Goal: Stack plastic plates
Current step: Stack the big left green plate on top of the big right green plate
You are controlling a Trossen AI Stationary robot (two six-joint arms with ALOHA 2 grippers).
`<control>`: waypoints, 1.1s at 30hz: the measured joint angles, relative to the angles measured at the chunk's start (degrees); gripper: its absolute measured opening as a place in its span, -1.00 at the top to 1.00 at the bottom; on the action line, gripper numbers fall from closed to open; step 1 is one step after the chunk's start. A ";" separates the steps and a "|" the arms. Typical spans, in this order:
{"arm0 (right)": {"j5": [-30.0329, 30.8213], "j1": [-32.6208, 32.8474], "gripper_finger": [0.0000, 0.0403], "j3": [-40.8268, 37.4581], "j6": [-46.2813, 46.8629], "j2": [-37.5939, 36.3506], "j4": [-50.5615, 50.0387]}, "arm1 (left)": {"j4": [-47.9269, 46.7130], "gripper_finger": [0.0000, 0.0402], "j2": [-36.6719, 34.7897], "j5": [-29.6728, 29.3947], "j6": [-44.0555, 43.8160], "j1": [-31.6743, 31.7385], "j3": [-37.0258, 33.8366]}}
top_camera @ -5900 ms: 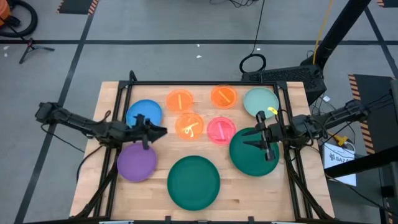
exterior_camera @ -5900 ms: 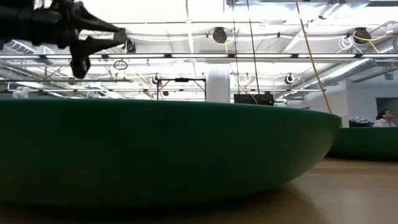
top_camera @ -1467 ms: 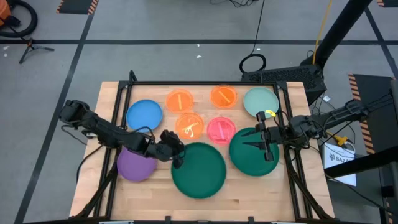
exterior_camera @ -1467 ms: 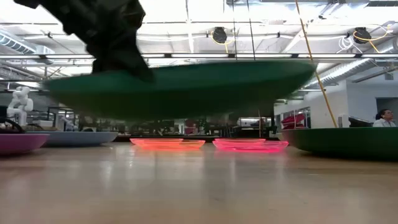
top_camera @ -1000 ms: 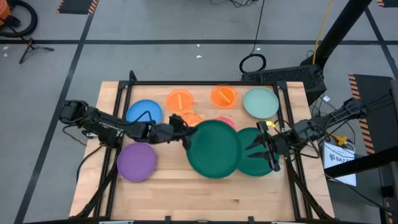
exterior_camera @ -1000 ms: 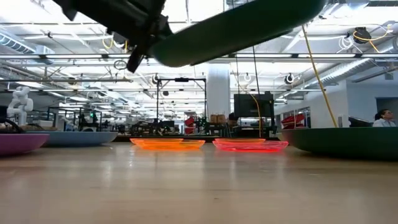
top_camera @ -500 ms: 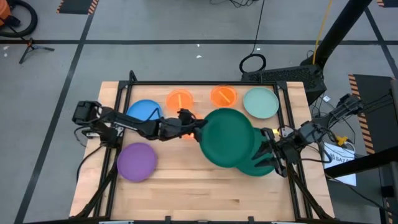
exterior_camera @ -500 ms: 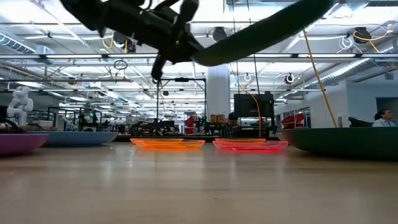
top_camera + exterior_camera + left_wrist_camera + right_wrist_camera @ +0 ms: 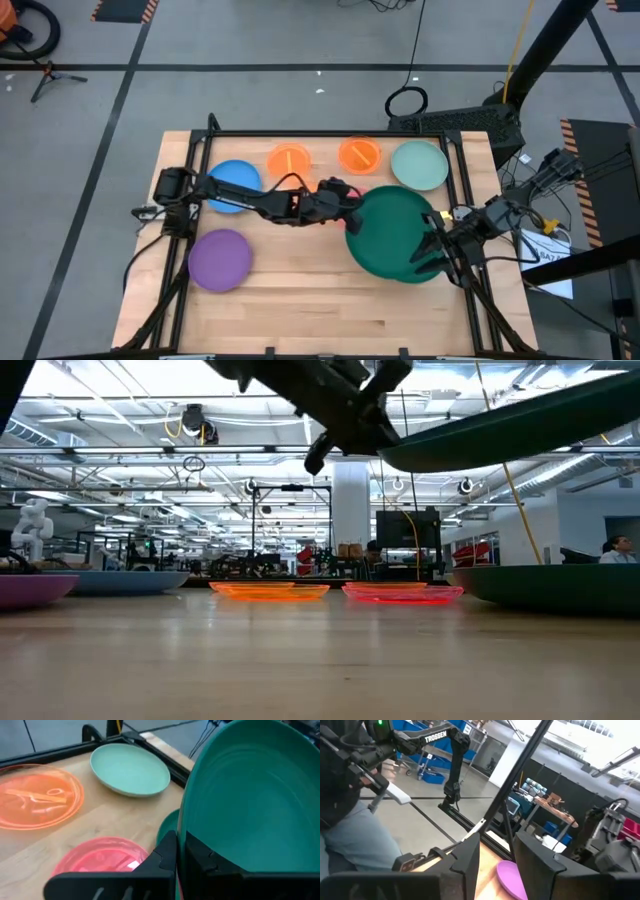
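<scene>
- Purple plate [image 9: 219,258] is seen lying flat at the lower left of the high view, nearest the front edge of the wooden surface [image 9: 300,320].
- At centre right of that view, a large dark green plate [image 9: 392,234] is held off the surface by the left claw [image 9: 347,212], which is clamped on its rim; in the left wrist view the rim is seen pinched between the dark fingers [image 9: 167,855].
- In the low view the held plate [image 9: 520,425] hangs tilted at the upper right of the frame, above a second dark green plate [image 9: 555,588] that rests on the surface.
- The right claw [image 9: 432,245] is seen at the right edge of the green plates; its fingers [image 9: 470,857] stand apart with nothing between them.
- A pink plate [image 9: 100,857] lies just beside the held plate.
- Farther back, a blue plate [image 9: 232,185] lies at the upper left, two orange plates [image 9: 289,159] [image 9: 360,154] at top centre, and a pale mint plate [image 9: 420,165] at the upper right.
- A person [image 9: 617,550] is seen in the room beyond, at the right edge of the low view.
</scene>
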 joint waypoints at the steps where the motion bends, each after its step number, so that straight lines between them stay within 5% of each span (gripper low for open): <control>1: 0.00 0.27 0.42 0.00 0.04 -0.02 0.03 | -1.36 0.95 0.59 -0.01 0.21 0.00 0.98; 27: 0.50 1.77 0.42 0.00 -0.27 -0.34 -0.42 | 0.01 0.94 10.30 -2.65 -5.75 -0.36 5.32; 33: 6.25 1.75 0.42 0.00 -0.01 -0.34 -1.54 | 1.19 0.94 11.71 -3.25 -6.13 -0.90 5.21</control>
